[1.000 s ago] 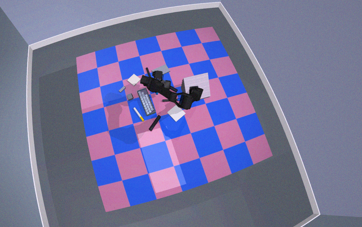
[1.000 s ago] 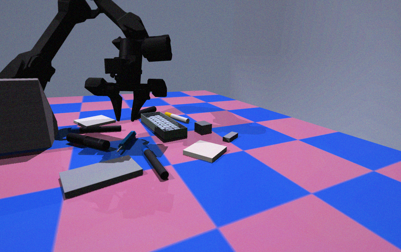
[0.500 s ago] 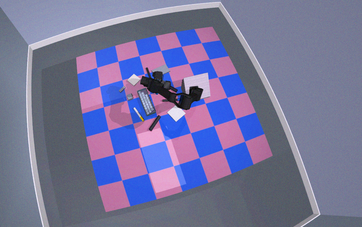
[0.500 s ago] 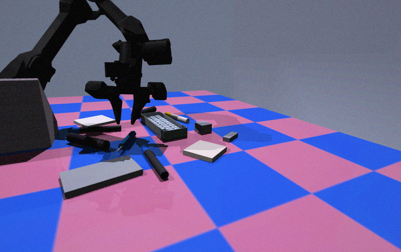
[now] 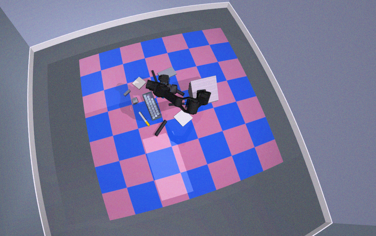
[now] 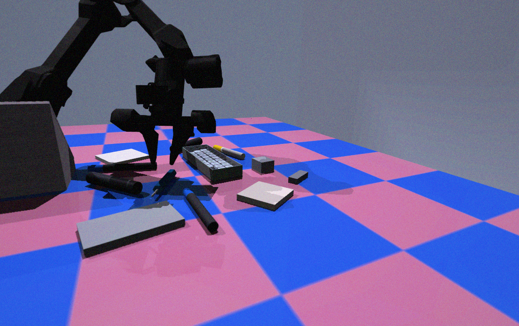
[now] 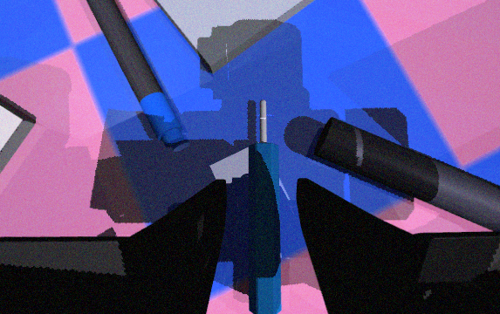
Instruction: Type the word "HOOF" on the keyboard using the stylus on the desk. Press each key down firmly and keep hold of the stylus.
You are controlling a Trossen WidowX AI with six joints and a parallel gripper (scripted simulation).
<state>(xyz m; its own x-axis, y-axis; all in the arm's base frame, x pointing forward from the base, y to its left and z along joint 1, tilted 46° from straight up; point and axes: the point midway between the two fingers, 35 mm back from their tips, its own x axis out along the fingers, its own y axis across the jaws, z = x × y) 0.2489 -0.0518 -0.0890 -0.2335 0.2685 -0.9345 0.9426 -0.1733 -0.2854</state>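
The stylus [image 6: 167,178] [image 7: 270,161] is a blue hexagonal rod with a thin metal tip. It lies on the checkered surface, in the arm's shadow. My gripper [image 6: 163,164] [image 7: 261,188] is open and empty, pointing down above the stylus. In the wrist view the stylus runs lengthwise between the two separated fingertips, with a gap on both sides. In the top view the arm hides the fingers and most of the stylus. The keyboard [image 5: 151,106] [image 6: 212,160], a dark tray-like body with pale keys, lies beside the gripper; its letters are too small to read.
A blue-ended black pen [image 6: 202,213] [image 7: 123,48] and a thick black cylinder [image 6: 113,183] [image 7: 380,153] flank the stylus. A grey slab [image 6: 131,227] lies near its tip. A cream tile [image 6: 265,194], a grey cube [image 6: 263,165] and a yellow-ended white marker [image 5: 143,117] lie around the keyboard.
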